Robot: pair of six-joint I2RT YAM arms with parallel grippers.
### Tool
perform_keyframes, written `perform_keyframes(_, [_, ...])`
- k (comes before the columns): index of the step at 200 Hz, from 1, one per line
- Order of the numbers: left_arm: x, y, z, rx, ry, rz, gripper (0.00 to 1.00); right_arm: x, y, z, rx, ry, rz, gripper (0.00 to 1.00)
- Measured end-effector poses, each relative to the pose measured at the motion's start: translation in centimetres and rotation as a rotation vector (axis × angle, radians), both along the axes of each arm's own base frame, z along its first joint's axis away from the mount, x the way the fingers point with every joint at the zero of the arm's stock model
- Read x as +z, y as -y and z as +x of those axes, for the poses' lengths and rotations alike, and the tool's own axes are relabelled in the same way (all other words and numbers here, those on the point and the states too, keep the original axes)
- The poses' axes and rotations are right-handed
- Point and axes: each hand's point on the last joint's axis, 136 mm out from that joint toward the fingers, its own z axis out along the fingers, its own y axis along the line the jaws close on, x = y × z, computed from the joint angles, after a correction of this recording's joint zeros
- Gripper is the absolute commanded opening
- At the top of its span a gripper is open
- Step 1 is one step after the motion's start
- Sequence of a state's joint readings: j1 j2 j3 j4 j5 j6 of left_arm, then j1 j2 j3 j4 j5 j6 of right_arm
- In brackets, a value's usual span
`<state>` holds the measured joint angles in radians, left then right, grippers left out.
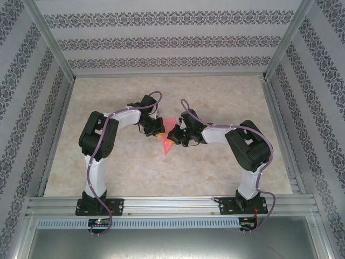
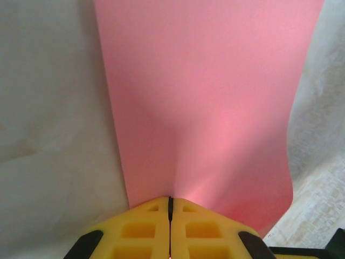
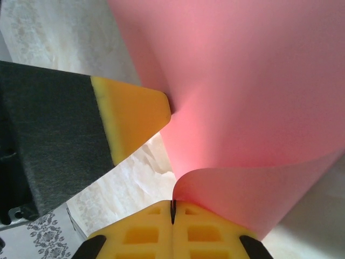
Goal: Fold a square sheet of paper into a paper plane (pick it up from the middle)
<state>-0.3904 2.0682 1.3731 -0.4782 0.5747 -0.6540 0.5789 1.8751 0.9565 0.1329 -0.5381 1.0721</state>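
Together, both tools pinch the paper

Over the pale tabletop (image 1: pixel 215 97) the left arm (image 1: pixel 99 135) and right arm (image 1: pixel 245 143) lean inward and meet near the middle. Between them is the pink paper (image 1: pixel 168 137), a pointed shape seen from above. I can't tell whether it touches the tabletop. The left tool (image 2: pixel 170 205) is clenched tight on one edge of the paper. The right tool (image 3: pixel 173 208) is clenched on another edge, where the paper curls over into its jaws, with the left tool's yellow tip just beside.
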Motion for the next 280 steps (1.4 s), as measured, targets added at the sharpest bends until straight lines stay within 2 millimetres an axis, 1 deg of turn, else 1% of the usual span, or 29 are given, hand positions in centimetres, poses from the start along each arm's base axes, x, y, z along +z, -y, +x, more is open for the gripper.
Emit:
perform_keyframes(31, [0.0,0.0,0.0,0.000,0.000,0.000,0.08,-0.6,0.1,-0.1,-0.003,-0.014,-0.008,0.04])
perform_keyframes(79, [0.0,0.0,0.0,0.000,0.000,0.000,0.08,0.0,-0.4,0.6,-0.006,0.001,0.003,0.03])
perform_keyframes(162, [0.0,0.0,0.0,-0.001,0.000,0.000,0.08,-1.2,-0.3,0.6,-0.008,-0.020,-0.015,0.04])
perform_keyframes(280, [0.0,0.0,0.0,-0.001,0.000,0.000,0.08,-1.4,-0.7,1.3,-0.005,-0.015,-0.013,0.04])
